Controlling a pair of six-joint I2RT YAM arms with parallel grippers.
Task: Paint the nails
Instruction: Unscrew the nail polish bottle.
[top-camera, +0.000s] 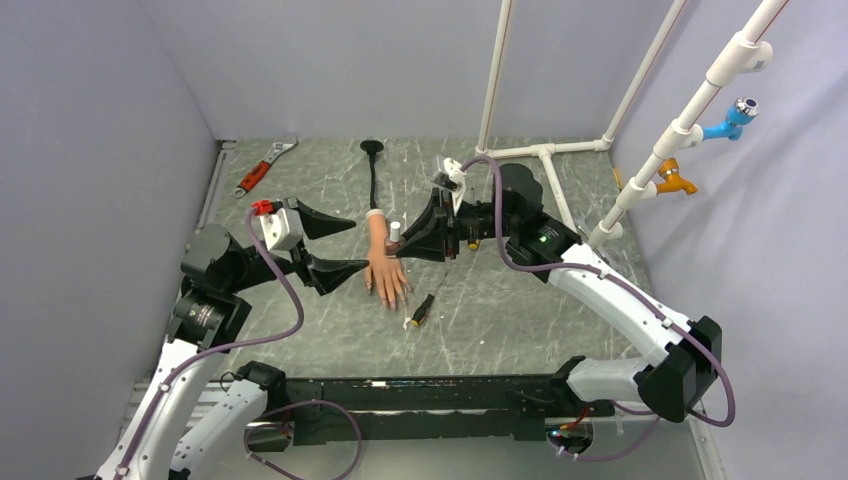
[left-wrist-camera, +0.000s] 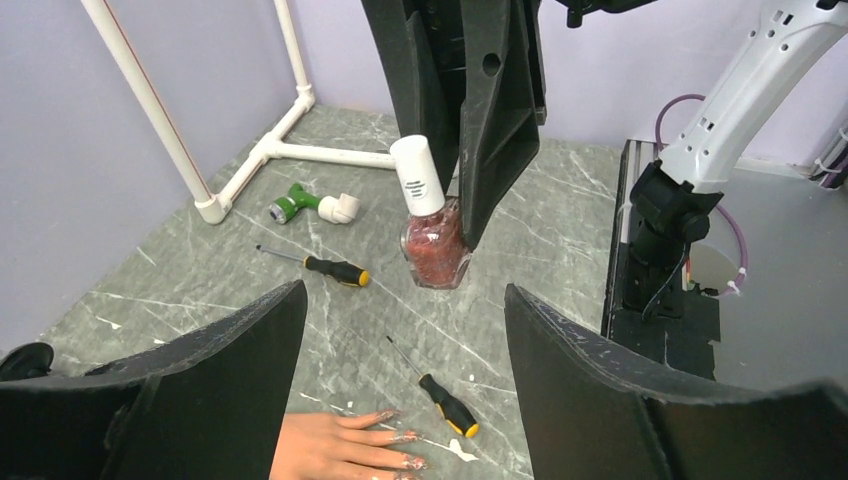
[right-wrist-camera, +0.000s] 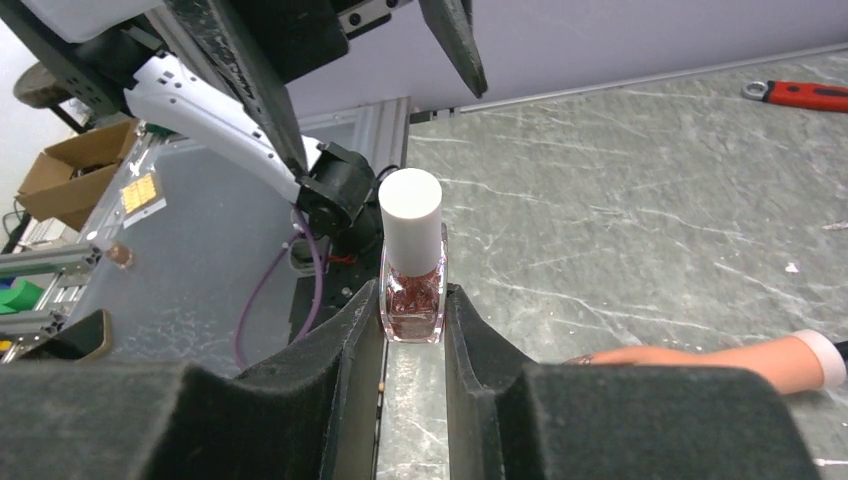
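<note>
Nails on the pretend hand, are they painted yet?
Yes, they already have some glittery polish on. Done: the right gripper is shut on the polish bottle. In hand: its white cap is on, and the left gripper is open nearby. Left: uncapping, then painting the nails, which look dark and speckled.

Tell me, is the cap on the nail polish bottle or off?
On. The white cap sits on top of the bottle; whether it is screwed tight, cannot tell. The right gripper pinches its glass body.
</note>
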